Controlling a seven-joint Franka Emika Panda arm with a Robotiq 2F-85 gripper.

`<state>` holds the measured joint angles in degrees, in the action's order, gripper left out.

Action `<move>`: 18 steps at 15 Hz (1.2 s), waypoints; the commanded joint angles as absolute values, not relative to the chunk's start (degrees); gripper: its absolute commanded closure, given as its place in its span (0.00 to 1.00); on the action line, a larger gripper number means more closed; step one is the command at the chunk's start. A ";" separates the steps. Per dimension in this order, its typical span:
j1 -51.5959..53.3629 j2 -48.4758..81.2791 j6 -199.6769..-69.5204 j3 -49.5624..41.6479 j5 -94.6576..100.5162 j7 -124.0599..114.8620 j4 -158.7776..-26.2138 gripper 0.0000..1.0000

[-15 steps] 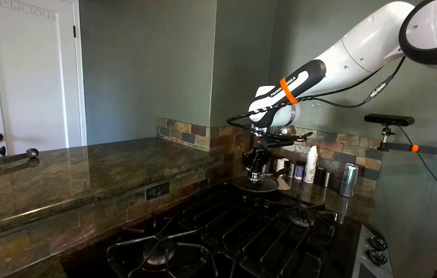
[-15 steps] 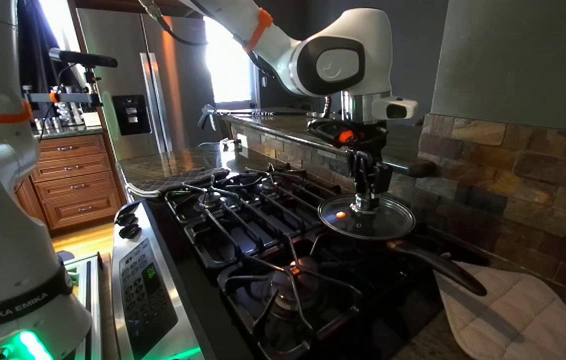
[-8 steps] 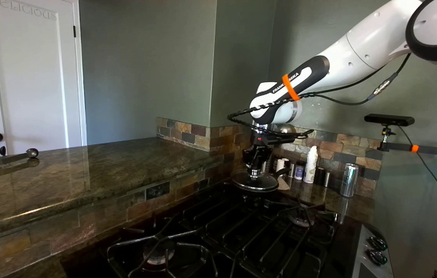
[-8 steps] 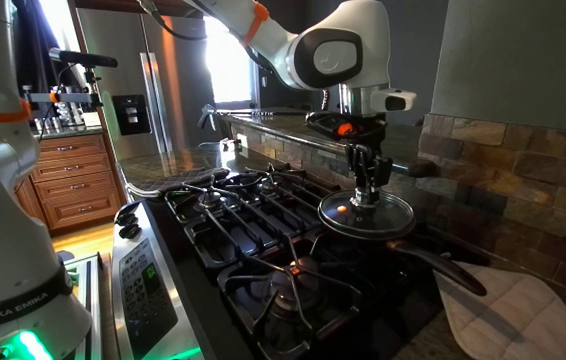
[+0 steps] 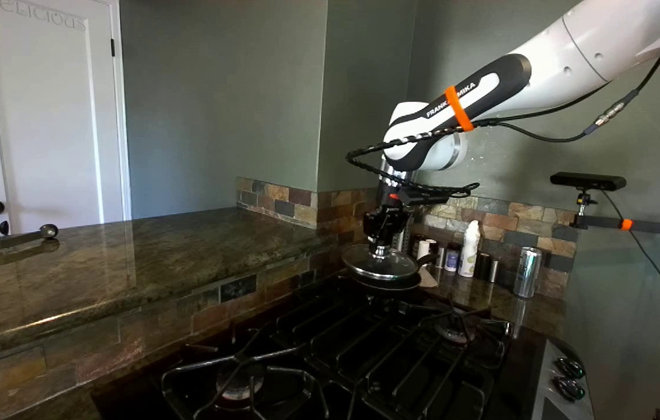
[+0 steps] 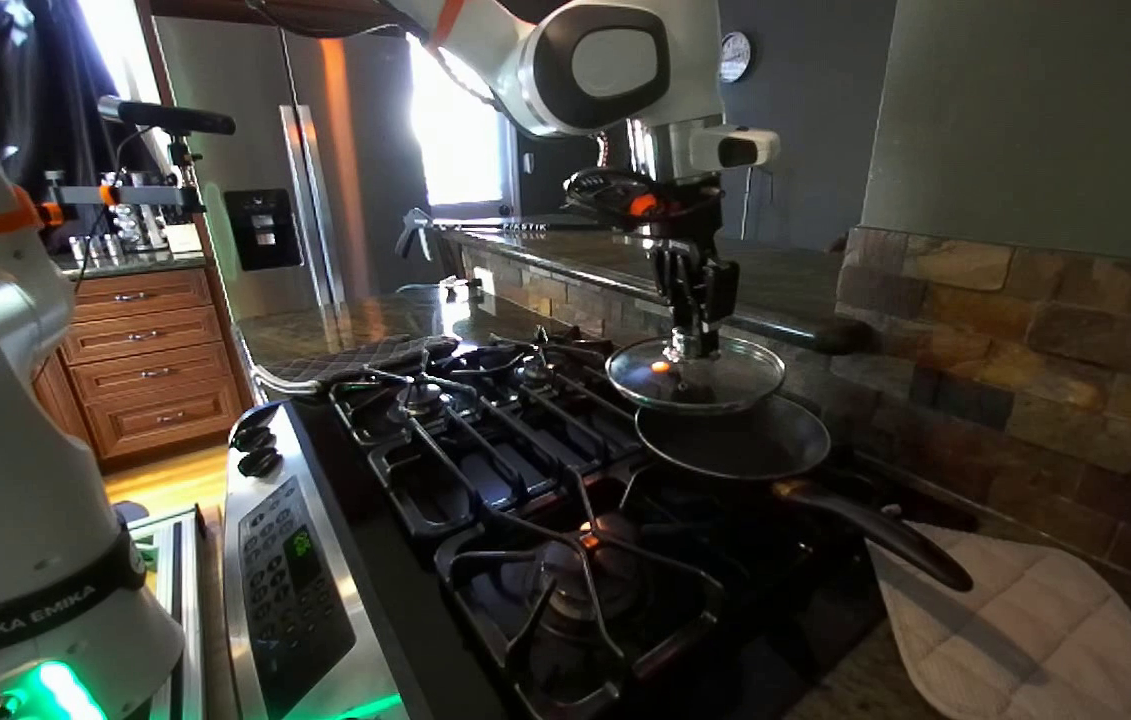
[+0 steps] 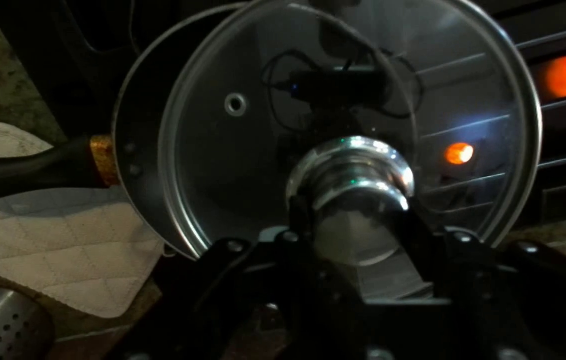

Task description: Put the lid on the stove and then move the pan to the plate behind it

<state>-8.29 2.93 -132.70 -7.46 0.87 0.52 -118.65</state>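
The glass lid has a silvery rim and a central shiny knob. My gripper is shut on the lid's knob; the wrist view shows the fingers on both sides of it. The lid hangs above the dark pan, apart from it and shifted off its centre, away from the handle. In the wrist view, the lid covers much of the pan. The pan sits on a back burner of the black stove, its handle over a quilted pad. No plate is visible.
A pale quilted pad lies beside the stove under the pan handle. A raised stone counter and tiled wall run behind the stove. A white bottle, a steel canister and small jars stand near the corner. A perforated steel holder is close by.
My gripper has risen with the lid in its grasp. The lid came off the pan and moved sideways, away from the handle, baring the pan's inside. The pan has stayed in place.
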 commanded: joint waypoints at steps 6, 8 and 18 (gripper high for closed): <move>-2.79 -6.55 -133.06 -1.85 4.86 -0.81 -129.41 0.77; -1.67 -6.42 -133.59 -0.63 5.07 -0.50 -130.23 0.77; -0.34 -0.55 -143.52 0.64 7.05 -1.38 -131.41 0.77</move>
<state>-0.41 -1.87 -139.60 0.86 5.50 0.01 -130.49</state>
